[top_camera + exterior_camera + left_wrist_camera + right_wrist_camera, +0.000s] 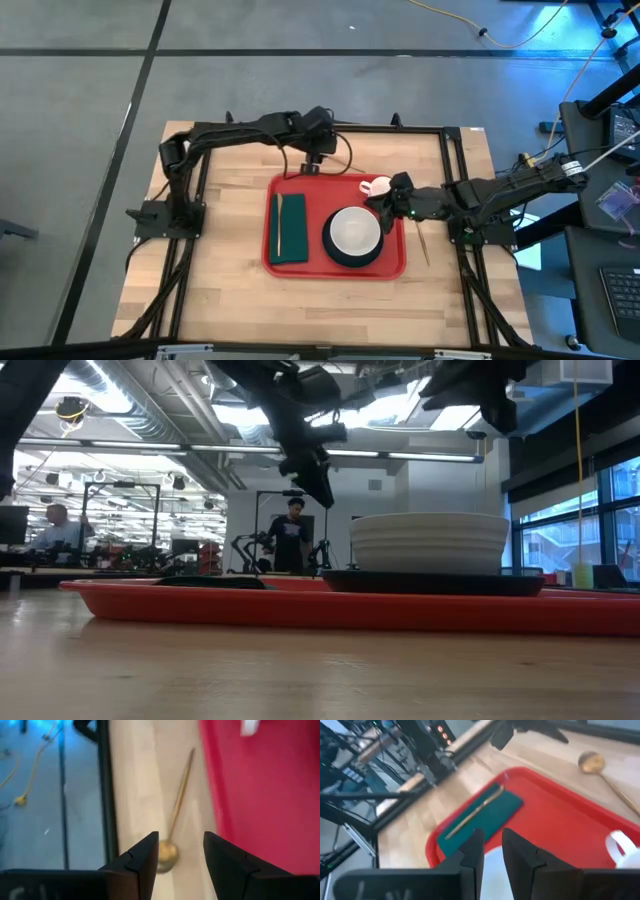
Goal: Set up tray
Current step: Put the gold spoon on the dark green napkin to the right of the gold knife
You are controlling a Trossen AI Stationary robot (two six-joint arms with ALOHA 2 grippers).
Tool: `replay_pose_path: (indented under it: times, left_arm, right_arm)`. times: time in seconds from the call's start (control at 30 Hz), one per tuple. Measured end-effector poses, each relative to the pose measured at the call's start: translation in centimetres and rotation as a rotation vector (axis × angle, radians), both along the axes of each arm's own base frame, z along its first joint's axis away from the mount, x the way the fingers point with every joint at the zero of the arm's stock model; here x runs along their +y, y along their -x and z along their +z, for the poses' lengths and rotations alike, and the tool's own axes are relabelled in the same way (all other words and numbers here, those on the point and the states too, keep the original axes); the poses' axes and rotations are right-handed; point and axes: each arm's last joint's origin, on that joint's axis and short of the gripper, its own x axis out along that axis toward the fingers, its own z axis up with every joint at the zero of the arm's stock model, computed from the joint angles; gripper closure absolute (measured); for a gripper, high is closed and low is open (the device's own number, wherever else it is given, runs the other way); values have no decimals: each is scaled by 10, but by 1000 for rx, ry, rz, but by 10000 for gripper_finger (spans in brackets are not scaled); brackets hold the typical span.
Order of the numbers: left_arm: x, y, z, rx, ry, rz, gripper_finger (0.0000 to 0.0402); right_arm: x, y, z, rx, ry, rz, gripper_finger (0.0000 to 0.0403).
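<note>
No readable writing or brand marks anywhere you look. Your tray (300,268) sits mid-desk (220,280), red, carrying a green cloth (291,228) with a gold utensil (277,225) on it, a white bowl (354,231) on a dark plate (352,256), and a white cup (378,186). Your left claw (315,160) hangs at the tray's far edge, fingers apart and holding nothing, a gold spoon (176,815) lying on the bare wood ahead of them. Your right claw (385,196) is over the tray by the cup, fingers a narrow gap apart, empty. Desk is pale wood; behind it an open workshop with ceiling lights and a person (291,532) standing.
</note>
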Motion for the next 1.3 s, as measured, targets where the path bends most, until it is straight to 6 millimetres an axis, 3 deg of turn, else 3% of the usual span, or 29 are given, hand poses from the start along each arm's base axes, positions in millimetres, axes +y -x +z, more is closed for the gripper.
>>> replay_pose_path:
  times: [0.3,0.8,1.1,1.3]
  left_arm:
    - [-2,-5,-2,59,-171,87,251]
    - [-3,-3,-1,43,-145,157,240]
    - [-11,-3,-4,100,-146,68,146]
    - [-10,-3,-4,94,-138,84,135]
  right_arm:
    - [0,1,-2,14,-10,-14,332]
    - [0,1,-2,1,-50,-38,332]
    - [0,1,-2,1,-50,-39,332]
    - [-1,2,-3,19,-43,-39,332]
